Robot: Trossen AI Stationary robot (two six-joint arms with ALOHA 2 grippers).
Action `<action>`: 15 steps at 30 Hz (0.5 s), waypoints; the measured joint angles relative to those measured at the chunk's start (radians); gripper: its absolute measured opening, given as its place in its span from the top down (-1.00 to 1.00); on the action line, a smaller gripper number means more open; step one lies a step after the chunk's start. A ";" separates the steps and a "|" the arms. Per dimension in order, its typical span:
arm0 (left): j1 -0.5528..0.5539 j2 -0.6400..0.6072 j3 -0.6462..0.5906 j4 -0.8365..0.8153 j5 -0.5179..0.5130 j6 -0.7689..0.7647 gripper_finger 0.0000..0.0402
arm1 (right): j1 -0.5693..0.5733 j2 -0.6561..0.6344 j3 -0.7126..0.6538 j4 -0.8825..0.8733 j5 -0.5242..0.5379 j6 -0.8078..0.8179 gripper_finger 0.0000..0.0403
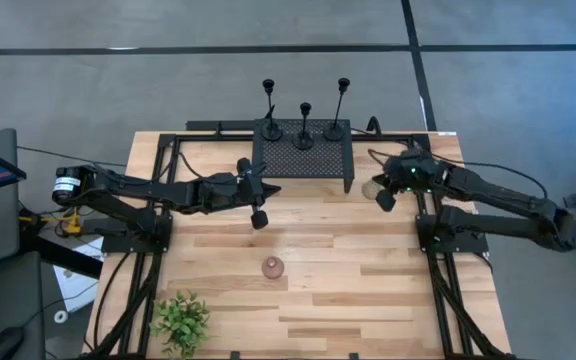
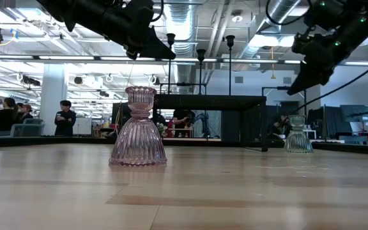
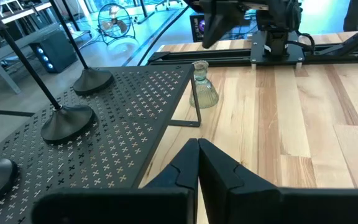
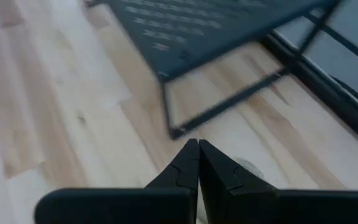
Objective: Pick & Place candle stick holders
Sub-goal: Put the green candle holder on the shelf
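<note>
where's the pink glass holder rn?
The pink holder stands upright mid-table, nearer the front edge, in front of the black shelf and beyond the plant.

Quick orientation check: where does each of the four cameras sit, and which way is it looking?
High: overhead, straight down on table, both arms, black rack.
Low: table height, level across to pink glass holder; arms overhead.
Left wrist: past the shut left hand over the rack toward the clear glass holder.
Right wrist: past the shut right hand at the rack's leg.
Shared: high and low both show the pink holder.
</note>
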 joint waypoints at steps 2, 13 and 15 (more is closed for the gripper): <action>0.000 0.000 0.000 0.000 0.000 0.000 0.96 | -0.052 -0.034 0.000 -0.012 -0.027 -0.010 1.00; 0.000 0.000 0.000 0.000 0.000 0.000 0.96 | -0.155 -0.117 0.000 -0.001 -0.173 0.084 1.00; 0.000 0.000 0.000 0.000 0.000 0.000 0.96 | -0.147 -0.118 0.000 -0.009 -0.173 0.132 1.00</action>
